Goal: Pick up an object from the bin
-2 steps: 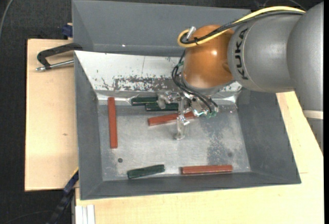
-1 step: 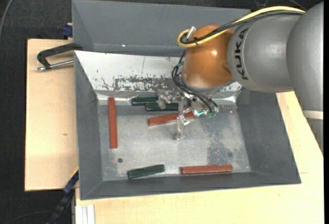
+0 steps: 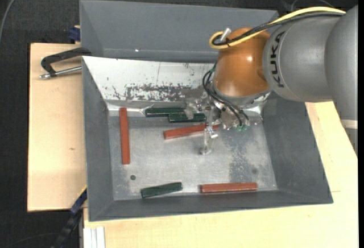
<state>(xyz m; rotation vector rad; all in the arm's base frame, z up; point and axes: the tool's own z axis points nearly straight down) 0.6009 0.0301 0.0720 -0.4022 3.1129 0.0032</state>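
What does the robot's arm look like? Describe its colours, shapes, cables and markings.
The arm is a thick, rounded silver-grey tube with KUKA in black letters. A glossy orange domed cover sits at its wrist. A yellow cable arcs over the arm to the cover's top; dark cables loop below it, above a small metallic gripper.

Bin (image 3: 170, 19): grey metal on my feed; walls matt and smooth, back wall scratched and speckled, floor scuffed pale.
Red bars (image 3: 124, 136): matt, even finish; I can't tell wood from plastic.
Green bars (image 3: 161, 189): dark, smooth, with a faint sheen.
Cover (image 3: 242, 67): orange, glossy, smooth, catching the light.
Arm (image 3: 307, 59): grey, smooth satin casing.
Cable (image 3: 296, 13): yellow, smooth jacket.
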